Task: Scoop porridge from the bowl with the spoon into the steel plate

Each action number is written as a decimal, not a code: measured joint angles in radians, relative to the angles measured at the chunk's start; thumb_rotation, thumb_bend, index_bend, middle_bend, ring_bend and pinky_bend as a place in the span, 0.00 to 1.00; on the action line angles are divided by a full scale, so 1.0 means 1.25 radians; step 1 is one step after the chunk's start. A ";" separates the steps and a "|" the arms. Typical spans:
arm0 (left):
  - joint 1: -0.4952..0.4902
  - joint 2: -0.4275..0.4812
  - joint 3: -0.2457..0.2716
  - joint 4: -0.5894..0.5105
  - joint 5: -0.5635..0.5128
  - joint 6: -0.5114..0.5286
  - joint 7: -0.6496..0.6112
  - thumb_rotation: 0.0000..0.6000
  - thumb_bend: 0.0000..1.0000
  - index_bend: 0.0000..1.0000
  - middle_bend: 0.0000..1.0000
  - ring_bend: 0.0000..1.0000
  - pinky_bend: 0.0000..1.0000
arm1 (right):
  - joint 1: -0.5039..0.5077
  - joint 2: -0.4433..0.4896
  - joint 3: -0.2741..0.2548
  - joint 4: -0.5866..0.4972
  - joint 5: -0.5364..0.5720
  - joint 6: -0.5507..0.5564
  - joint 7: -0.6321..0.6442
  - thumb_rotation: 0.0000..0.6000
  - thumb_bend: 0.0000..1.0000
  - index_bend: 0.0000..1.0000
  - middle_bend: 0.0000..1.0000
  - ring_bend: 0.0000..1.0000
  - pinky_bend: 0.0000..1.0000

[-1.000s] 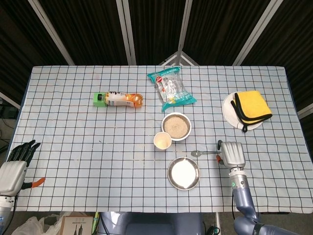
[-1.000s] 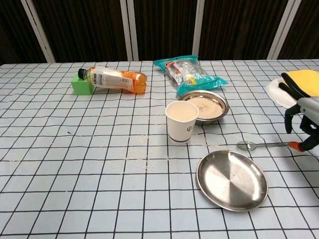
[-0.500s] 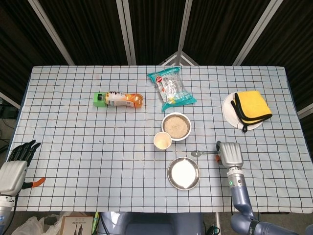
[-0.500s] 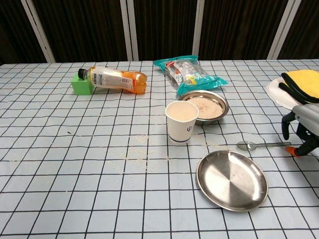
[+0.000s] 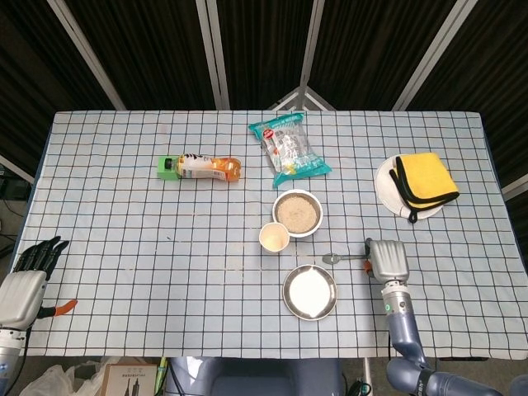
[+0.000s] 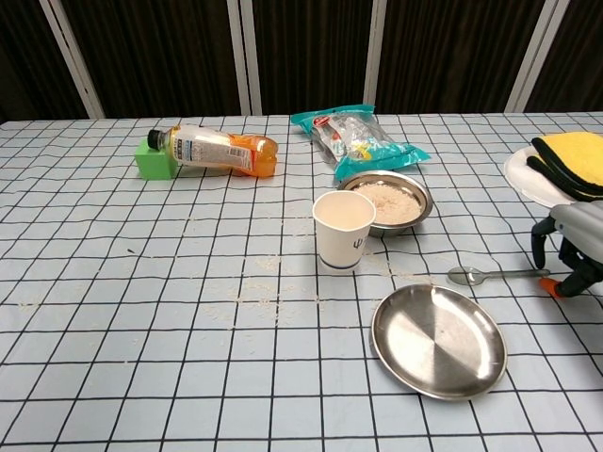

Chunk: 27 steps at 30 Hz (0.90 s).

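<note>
The steel bowl (image 5: pixel 297 213) (image 6: pixel 386 200) holds pale porridge at mid-table. In front of it lies the empty steel plate (image 5: pixel 309 292) (image 6: pixel 438 341). The spoon (image 5: pixel 342 258) (image 6: pixel 490 275) lies flat on the cloth just right of the plate, bowl end to the left. My right hand (image 5: pixel 386 260) (image 6: pixel 570 250) hangs low over the spoon's handle end, with dark fingers (image 6: pixel 538 247) spread down on either side of it and no visible grip. My left hand (image 5: pixel 29 276) stays off the table's near left corner with its fingers stretched out, holding nothing.
A paper cup (image 5: pixel 274 238) (image 6: pixel 343 231) stands left of the bowl. A bottle (image 5: pixel 200 167) (image 6: pixel 212 151) lies on its side at far left, and a snack bag (image 5: pixel 289 148) (image 6: pixel 358 137) lies behind the bowl. A white plate (image 5: pixel 388 188) with a yellow cloth (image 5: pixel 422 177) (image 6: pixel 570 151) sits at right.
My right hand has sunk lower and shifted slightly left onto the spoon's handle end. The spoon lies where it was. The left hand has not moved.
</note>
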<state>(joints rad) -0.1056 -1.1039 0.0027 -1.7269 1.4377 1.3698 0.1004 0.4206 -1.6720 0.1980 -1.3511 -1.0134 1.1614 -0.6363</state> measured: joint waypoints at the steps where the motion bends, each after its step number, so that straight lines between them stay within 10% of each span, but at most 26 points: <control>1: 0.000 0.000 0.000 0.000 0.000 0.000 0.000 1.00 0.00 0.00 0.00 0.00 0.00 | 0.001 0.000 0.000 0.000 0.000 0.001 0.000 1.00 0.40 0.52 0.95 1.00 0.98; 27: -0.002 0.002 0.000 -0.007 -0.009 -0.005 0.003 1.00 0.00 0.00 0.00 0.00 0.00 | 0.012 -0.006 -0.009 -0.003 0.042 0.000 -0.014 1.00 0.53 0.56 0.95 1.00 0.98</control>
<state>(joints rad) -0.1078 -1.1017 0.0023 -1.7361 1.4263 1.3637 0.1044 0.4351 -1.6794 0.1873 -1.3551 -0.9615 1.1611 -0.6533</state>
